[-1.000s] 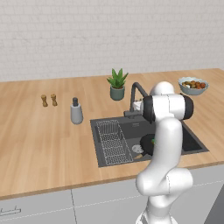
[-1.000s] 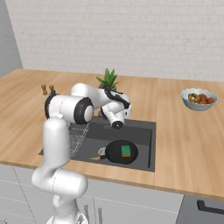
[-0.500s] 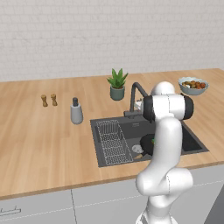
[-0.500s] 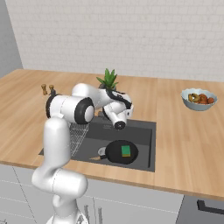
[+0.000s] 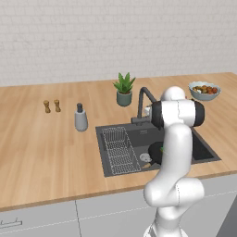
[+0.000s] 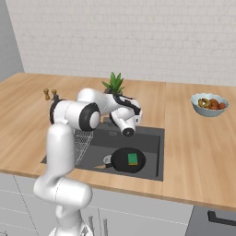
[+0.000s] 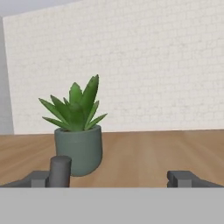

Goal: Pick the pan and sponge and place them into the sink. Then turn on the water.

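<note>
Wooden counter (image 5: 46,143) runs the full width of the scene; from left to right it carries 2 small shakers (image 5: 52,106), a grey soap bottle (image 5: 81,118), the sink (image 5: 118,131), a potted plant (image 5: 123,89) behind it, and a fruit bowl (image 5: 203,90) at the far right. Inside the sink, a wire rack (image 5: 119,149) occupies the left part, and the pan (image 6: 128,160) lies flat on the basin floor to its right with the sponge (image 6: 132,158) resting inside it, so both placements are judged complete. The faucet (image 5: 142,104) stands at the back rim, and no water is seen running. The gripper (image 7: 118,178) is empty, its 2 fingertips (image 7: 60,171) spread wide apart, and the hand view looks level across the counter at the plant, with a dark post, probably the faucet, rising just beside the left fingertip. The step in hand is judged to be turning on the water. To do it well, the arm should bring one fingertip squarely against the small side lever, not the gooseneck, and push steadily along the lever's swing. The lever itself cannot be made out clearly in these views.
</note>
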